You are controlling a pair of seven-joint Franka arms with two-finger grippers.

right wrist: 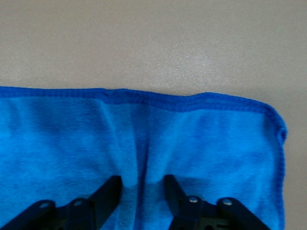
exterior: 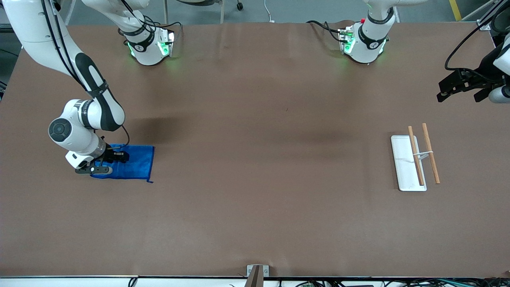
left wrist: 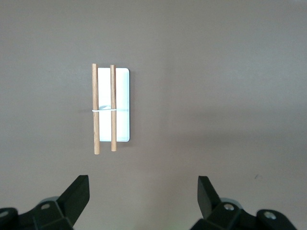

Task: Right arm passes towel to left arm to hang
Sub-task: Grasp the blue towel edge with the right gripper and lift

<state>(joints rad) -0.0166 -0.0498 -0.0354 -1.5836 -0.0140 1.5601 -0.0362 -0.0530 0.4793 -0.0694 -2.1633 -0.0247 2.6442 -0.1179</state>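
Note:
The blue towel (exterior: 135, 161) lies flat on the brown table at the right arm's end. My right gripper (exterior: 104, 161) is down on the towel's edge that faces that end. In the right wrist view the fingers (right wrist: 108, 191) press into the towel (right wrist: 201, 143) with a raised fold of cloth between them; the gripper (right wrist: 142, 184) is closing on that fold. My left gripper (exterior: 450, 89) waits in the air over the left arm's end of the table, open and empty (left wrist: 142, 191).
A towel rack (exterior: 414, 159), a white base plate with two wooden rods joined by a white crosspiece, stands at the left arm's end; it also shows in the left wrist view (left wrist: 112, 108). A small metal bracket (exterior: 257, 273) sits at the table's front edge.

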